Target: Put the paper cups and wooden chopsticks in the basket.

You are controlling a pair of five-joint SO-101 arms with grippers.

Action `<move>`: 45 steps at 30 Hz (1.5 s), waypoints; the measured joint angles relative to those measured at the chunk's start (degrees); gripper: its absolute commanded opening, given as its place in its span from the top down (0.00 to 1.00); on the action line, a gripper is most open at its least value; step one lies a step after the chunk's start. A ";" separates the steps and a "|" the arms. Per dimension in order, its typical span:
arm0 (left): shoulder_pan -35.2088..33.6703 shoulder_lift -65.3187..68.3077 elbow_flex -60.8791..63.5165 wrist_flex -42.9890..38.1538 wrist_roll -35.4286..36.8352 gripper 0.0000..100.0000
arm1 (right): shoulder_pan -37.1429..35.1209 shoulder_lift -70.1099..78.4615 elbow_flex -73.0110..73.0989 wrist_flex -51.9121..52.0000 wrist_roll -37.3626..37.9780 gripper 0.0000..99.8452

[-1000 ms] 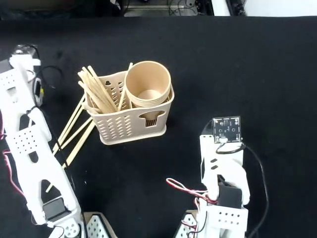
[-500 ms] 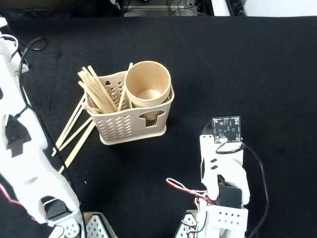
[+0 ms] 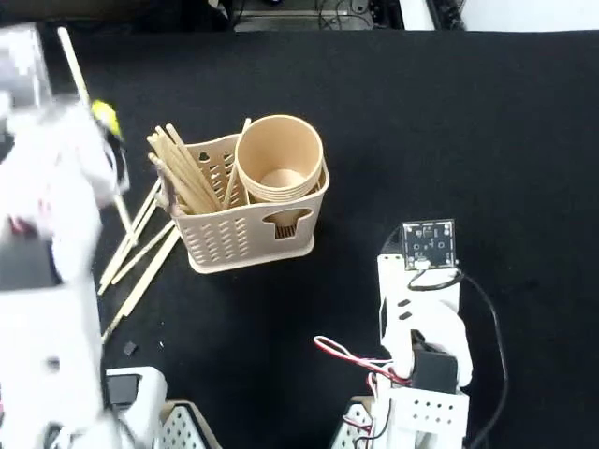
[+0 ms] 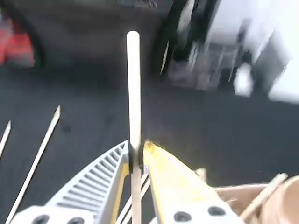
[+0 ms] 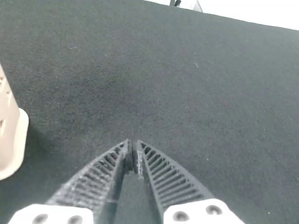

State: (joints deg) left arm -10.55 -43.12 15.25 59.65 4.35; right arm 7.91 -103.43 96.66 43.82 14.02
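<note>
A beige slotted basket (image 3: 245, 234) stands left of centre and holds stacked paper cups (image 3: 279, 159) and a bundle of wooden chopsticks (image 3: 182, 168). A few loose chopsticks (image 3: 140, 253) lie on the black table against its left side. My left gripper (image 3: 108, 131) hovers left of the basket, shut on one chopstick (image 3: 75, 61) that points up and away. In the left wrist view that chopstick (image 4: 133, 84) is pinched between the fingertips of my left gripper (image 4: 138, 151). My right gripper (image 5: 133, 156) is shut on nothing, low over bare table right of the basket (image 5: 9, 140).
The right arm (image 3: 418, 318) rests folded at the front right. Cables and equipment line the table's far edge. Open black table surface (image 3: 449, 131) stretches right of the basket. Loose chopsticks (image 4: 39, 154) lie below the left gripper.
The left arm has risen from the table's left edge and swung toward the basket, carrying one chopstick upright. The right arm has not moved.
</note>
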 measured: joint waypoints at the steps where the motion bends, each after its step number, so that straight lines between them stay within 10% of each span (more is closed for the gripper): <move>1: 0.70 -5.45 6.24 -5.36 0.00 0.97 | 0.00 0.00 0.00 0.00 0.00 0.98; 8: 5.71 -43.96 40.53 -37.19 0.00 0.97 | 0.00 0.00 0.00 0.00 0.00 0.98; 25: 10.11 -56.44 53.45 -40.70 6.07 0.96 | 0.00 0.00 0.00 0.00 0.00 0.98; 29: 10.11 -51.87 58.99 -44.66 6.07 0.80 | 0.00 0.00 0.00 0.00 0.00 0.98; 39: 8.18 -35.78 38.42 -19.60 7.30 0.80 | 0.00 0.00 0.00 0.00 0.00 0.98; 45: -4.84 -16.44 11.78 3.78 5.80 0.80 | 0.00 0.00 0.00 0.00 0.00 0.98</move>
State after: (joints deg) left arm -15.38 -59.56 27.03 63.43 10.15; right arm 7.91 -103.43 96.66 43.82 14.02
